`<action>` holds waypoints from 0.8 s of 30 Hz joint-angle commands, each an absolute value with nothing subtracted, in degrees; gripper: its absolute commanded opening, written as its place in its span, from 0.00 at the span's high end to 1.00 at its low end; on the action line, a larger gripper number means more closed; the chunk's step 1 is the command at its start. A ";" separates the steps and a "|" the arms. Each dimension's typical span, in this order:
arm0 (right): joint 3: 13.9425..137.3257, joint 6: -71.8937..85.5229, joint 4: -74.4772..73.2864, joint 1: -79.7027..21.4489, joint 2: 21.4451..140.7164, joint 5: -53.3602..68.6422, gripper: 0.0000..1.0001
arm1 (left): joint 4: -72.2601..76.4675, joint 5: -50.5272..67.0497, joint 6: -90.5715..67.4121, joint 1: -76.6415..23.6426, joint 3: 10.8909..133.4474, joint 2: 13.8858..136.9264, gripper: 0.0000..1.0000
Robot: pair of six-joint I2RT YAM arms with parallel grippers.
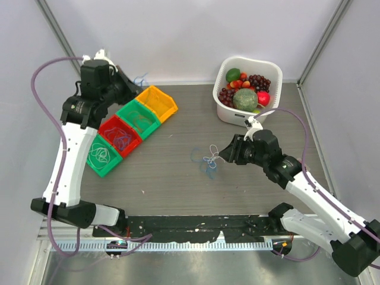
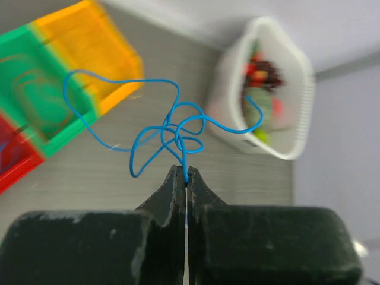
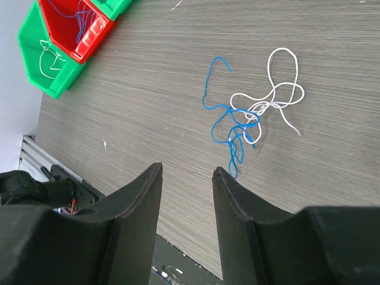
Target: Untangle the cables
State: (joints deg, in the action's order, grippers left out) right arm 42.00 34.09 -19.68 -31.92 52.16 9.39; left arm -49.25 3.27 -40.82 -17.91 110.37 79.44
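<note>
My left gripper point(image 2: 185, 172) is shut on a blue cable point(image 2: 172, 127), whose loops hang in the air above the bins; from above, this gripper point(image 1: 132, 85) is at the back left with the cable point(image 1: 141, 78) beside it. On the table lies a small tangle of a blue cable point(image 3: 228, 127) and a white cable point(image 3: 276, 98), also visible from above point(image 1: 208, 159). My right gripper point(image 3: 187, 172) stands open just short of that tangle, nothing between its fingers; from above it point(image 1: 225, 153) is right of the tangle.
A diagonal row of bins sits at the left: orange point(image 1: 169, 101), green point(image 1: 149, 126), red point(image 1: 132, 144), green point(image 1: 89, 161), some holding loose cables. A white basket point(image 1: 222, 111) of fruit stands at the back right.
</note>
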 commanded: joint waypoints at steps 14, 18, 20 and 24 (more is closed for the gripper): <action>44.65 32.52 -26.81 -32.17 48.86 5.10 0.54 | -46.94 -13.27 -39.99 -3.17 85.26 78.92 1.00; 44.82 32.43 -26.63 -32.17 49.74 4.83 0.54 | -43.69 -11.43 -39.99 -0.27 81.04 80.42 1.00; 44.74 32.52 -26.46 -32.17 50.18 4.92 0.54 | -43.51 -11.77 -40.69 2.02 79.90 81.73 1.00; 44.65 32.78 -26.19 -32.17 51.24 4.75 0.54 | -40.08 -10.37 -41.13 3.08 75.77 83.40 1.00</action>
